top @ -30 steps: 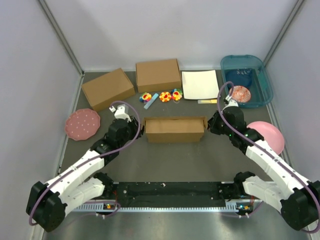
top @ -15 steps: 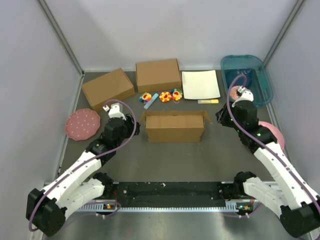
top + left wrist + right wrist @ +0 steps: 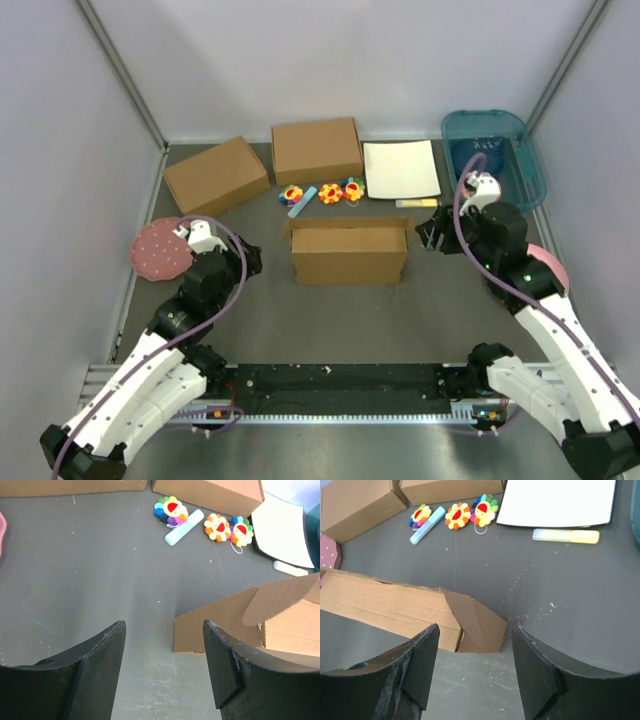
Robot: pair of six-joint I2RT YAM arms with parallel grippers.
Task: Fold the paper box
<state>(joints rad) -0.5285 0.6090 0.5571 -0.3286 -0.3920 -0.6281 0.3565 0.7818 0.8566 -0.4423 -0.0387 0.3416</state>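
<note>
1. The box (image 3: 349,255) sits on the tabletop (image 3: 330,330) between the two end effectors, touching neither. It is ahead and to the right of the left end effector (image 3: 165,630), and ahead and to the left of the right end effector (image 3: 475,630).
2. A second ago both end effectors were pressed against the box's short ends. Now each has backed off, and the left one has pulled away farther.
3. Both are released: in each wrist view the fingers stand apart with an end of the box showing between them, not gripped.
4. With the squeeze gone, the ends have sprung. The left flap (image 3: 280,597) tilts outward over its corner. The right flap (image 3: 475,620) angles away from the end wall instead of lying flush.
5. The long walls stand and the box keeps its shape, so most of the folding looks done. The splayed flaps suggest the ends are not locked. Whether the lid is shut cannot be told.
6. The next move probably calls for pushing those flaps back in and tucking them. Pressing only from outside risks sliding the light box.
7. Farther out, three flower toys (image 3: 220,526) and a blue stick (image 3: 184,521) lie beyond the left fingers. A white sheet (image 3: 555,500) and a yellow stick (image 3: 566,536) lie beyond the right ones.
</note>
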